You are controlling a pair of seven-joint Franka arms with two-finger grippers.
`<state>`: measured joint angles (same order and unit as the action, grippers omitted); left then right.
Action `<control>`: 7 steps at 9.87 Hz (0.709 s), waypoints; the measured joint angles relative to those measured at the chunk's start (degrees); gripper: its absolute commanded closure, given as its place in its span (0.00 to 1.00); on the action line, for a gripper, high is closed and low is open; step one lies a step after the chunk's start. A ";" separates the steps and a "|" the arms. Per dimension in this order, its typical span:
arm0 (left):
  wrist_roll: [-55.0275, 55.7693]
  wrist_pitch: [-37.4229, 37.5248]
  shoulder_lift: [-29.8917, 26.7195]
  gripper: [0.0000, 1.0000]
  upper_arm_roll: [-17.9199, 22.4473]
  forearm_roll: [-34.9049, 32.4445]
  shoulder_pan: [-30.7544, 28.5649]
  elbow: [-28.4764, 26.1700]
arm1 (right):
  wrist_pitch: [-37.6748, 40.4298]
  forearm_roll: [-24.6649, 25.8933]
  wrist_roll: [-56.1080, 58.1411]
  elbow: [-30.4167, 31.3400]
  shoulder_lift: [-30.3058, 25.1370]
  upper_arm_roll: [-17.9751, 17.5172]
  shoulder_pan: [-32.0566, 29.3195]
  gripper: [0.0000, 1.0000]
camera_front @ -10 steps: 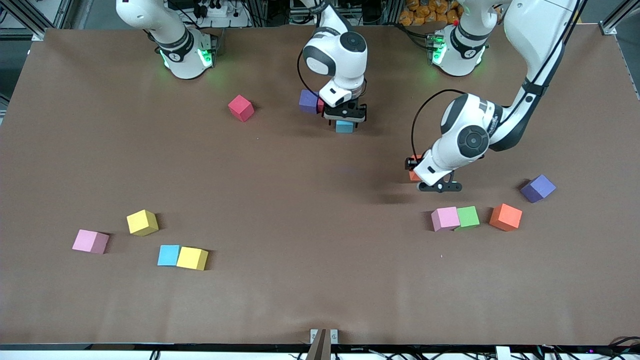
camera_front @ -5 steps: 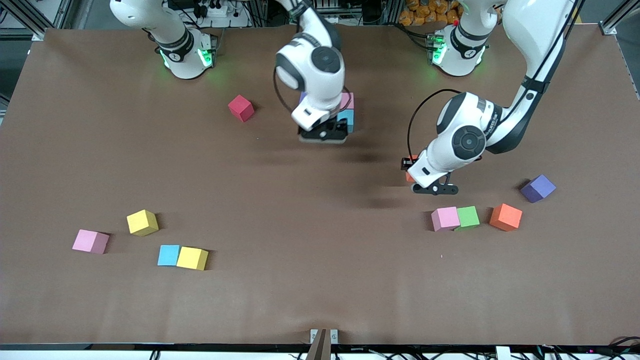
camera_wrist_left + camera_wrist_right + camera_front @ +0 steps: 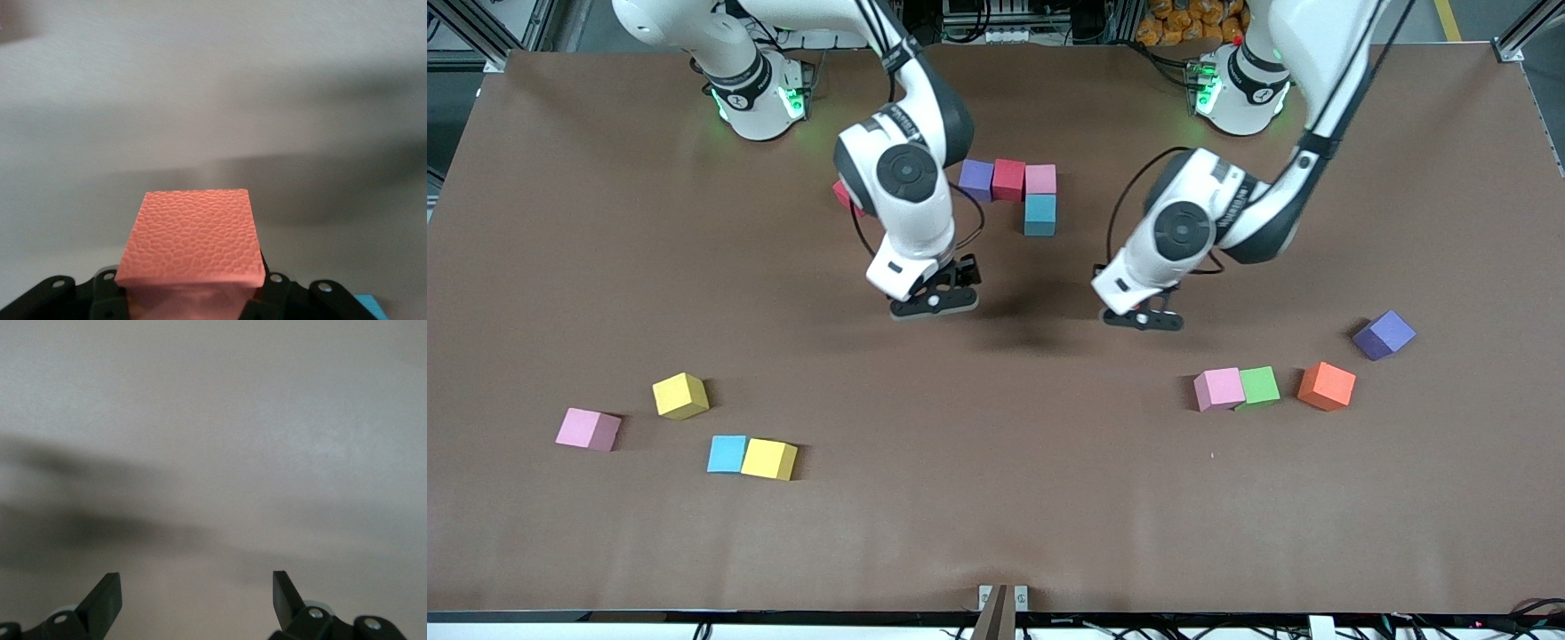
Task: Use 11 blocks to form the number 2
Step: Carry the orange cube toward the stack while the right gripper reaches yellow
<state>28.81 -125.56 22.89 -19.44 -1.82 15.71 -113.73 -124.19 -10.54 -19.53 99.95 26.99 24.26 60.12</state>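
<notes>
A purple block (image 3: 975, 179), a red block (image 3: 1008, 179) and a pink block (image 3: 1040, 179) lie in a row, touching. A light blue block (image 3: 1039, 214) sits against the pink one, nearer the front camera. My left gripper (image 3: 1143, 318) hangs over bare table, shut on an orange block (image 3: 190, 237) that shows at the bottom of the left wrist view. My right gripper (image 3: 934, 302) is over bare table near the middle. It is open with nothing between its fingers (image 3: 107, 597). Another red block (image 3: 841, 194) shows partly past the right arm.
Toward the left arm's end lie a pink block (image 3: 1218, 388) touching a green one (image 3: 1260, 385), an orange block (image 3: 1326, 386) and a purple block (image 3: 1384, 334). Toward the right arm's end lie two yellow blocks (image 3: 680, 396) (image 3: 769, 459), a pink block (image 3: 588, 429) and a light blue block (image 3: 727, 453).
My right gripper has left the light blue block beside the row and swung out over bare table. My left gripper has carried the orange block toward the table's middle.
</notes>
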 measured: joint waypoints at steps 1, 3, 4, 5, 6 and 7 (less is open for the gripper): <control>1.51 0.00 1.13 1.00 0.77 0.11 2.80 1.09 | 0.42 0.01 4.43 0.01 -0.04 0.04 -1.43 0.00; 2.56 -0.05 3.30 1.00 1.68 1.72 6.68 3.07 | 0.53 0.00 16.58 -0.01 -0.16 0.09 -6.48 0.00; 2.53 -0.30 3.82 1.00 1.71 3.96 7.21 3.55 | 0.50 -0.01 23.61 0.00 -0.17 0.10 -9.78 0.00; 2.44 -1.15 4.05 1.00 1.72 6.38 7.78 3.65 | 0.27 -0.06 31.47 0.00 -0.18 0.09 -13.16 0.00; 2.62 -2.61 4.24 1.00 1.74 7.70 8.42 3.44 | -0.39 -0.27 39.01 0.02 -0.17 0.04 -16.05 0.00; 2.92 -4.67 4.45 1.00 1.73 8.62 8.92 2.59 | -1.35 -0.91 46.56 0.07 -0.07 -0.01 -18.57 0.00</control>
<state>31.73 -130.22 27.34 -17.71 6.80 24.63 -111.14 -125.54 -11.45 27.02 100.02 26.92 24.25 41.55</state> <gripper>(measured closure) 0.392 0.000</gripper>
